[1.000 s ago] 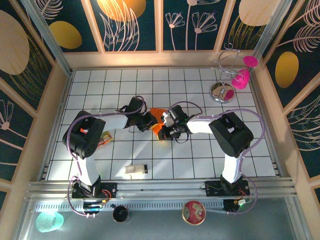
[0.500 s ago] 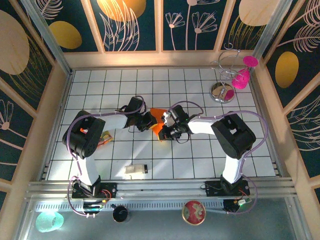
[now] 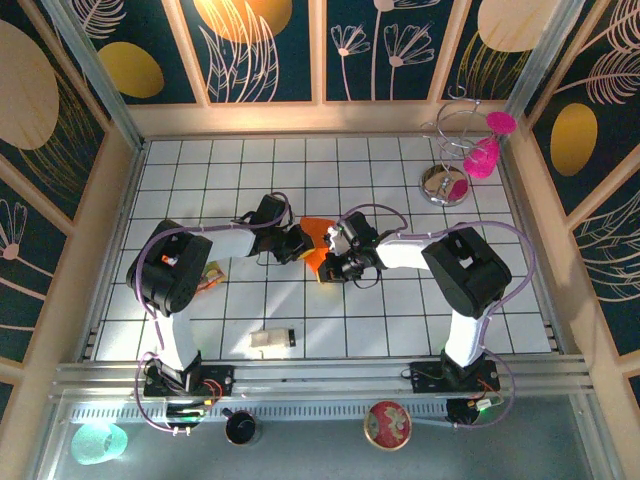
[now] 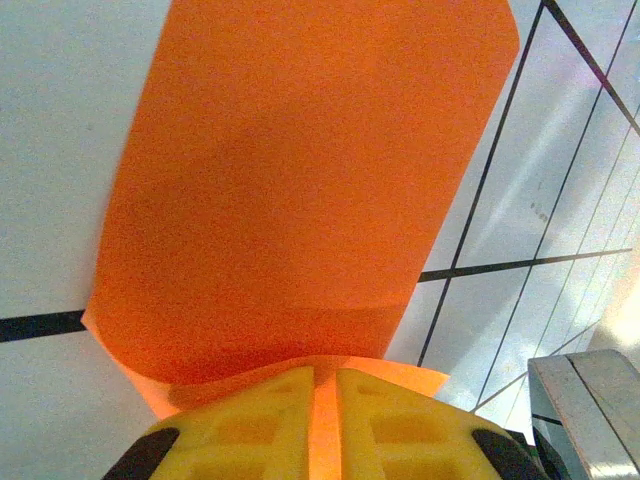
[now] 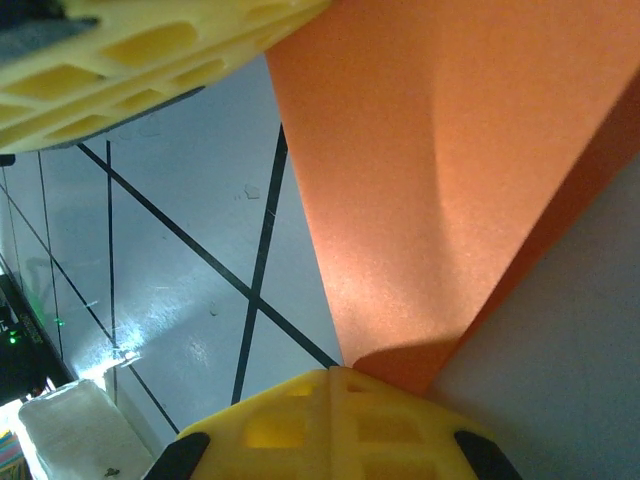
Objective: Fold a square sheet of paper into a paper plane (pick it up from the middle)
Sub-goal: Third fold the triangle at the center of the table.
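The square sheet of paper (image 3: 314, 243), bright orange and creased smaller, sits mid-table between the two grippers. My left gripper (image 3: 299, 243) comes at it from the left. In the left wrist view its yellow fingers (image 4: 400, 425) are slightly open with a strip of the paper (image 4: 290, 190) showing between them. My right gripper (image 3: 330, 256) meets the paper from the right. In the right wrist view its fingertips (image 5: 250, 430) are pressed together at a pointed corner of the paper (image 5: 440, 170), whose darker underside runs behind them. The left gripper's fingers (image 5: 150, 55) show at that view's top left.
A small crinkled wrapper (image 3: 212, 275) lies left of the arms. A beige block (image 3: 271, 340) rests near the front edge, also seen as (image 5: 70, 430). A wire stand with pink cups (image 3: 458, 158) stands at the back right. Wooden walls ring the tiled table (image 3: 400, 320).
The right arm's elbow has shifted slightly. Both grippers and the paper stay where they were.
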`<state>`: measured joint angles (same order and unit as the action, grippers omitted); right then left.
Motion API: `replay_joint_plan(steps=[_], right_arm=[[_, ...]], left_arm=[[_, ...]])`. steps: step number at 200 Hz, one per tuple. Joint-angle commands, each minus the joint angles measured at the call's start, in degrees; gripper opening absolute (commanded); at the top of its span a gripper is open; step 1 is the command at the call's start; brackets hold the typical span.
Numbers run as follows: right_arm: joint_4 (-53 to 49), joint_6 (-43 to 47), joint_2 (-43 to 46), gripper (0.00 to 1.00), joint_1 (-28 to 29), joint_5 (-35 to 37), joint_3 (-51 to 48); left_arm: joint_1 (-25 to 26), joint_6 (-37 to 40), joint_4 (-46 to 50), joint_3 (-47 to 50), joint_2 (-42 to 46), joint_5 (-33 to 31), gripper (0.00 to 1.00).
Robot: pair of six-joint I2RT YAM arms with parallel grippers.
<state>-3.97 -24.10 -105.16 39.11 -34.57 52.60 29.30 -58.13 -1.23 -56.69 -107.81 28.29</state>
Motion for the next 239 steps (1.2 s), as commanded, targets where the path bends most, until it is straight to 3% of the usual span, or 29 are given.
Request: replay_joint_plan(steps=[1,49,156,239], right_arm=[[-1.8,0.7,0.1,0.0,0.7,0.5,0.2],[2.2,-2.4,5.5,0.0,-0.7,1.1,1.1],[1.1,-4.4,-1.0,0.0,0.9,3.4,4.7],[-1.5,-3.8,-1.3,0.0,1.7,2.0,3.4]], left_arm=[[-0.3,0.9,1.0,-0.2,-1.2,0.9,0.14],[-0.4,0.8,0.8,-0.4,-1.1,1.3,0.14],[-0.4,0.2,-0.4,0.6,-2.7,0.9,0.11],[-0.4,-0.2,-0.4,0.6,-4.2,-0.5,0.1]])
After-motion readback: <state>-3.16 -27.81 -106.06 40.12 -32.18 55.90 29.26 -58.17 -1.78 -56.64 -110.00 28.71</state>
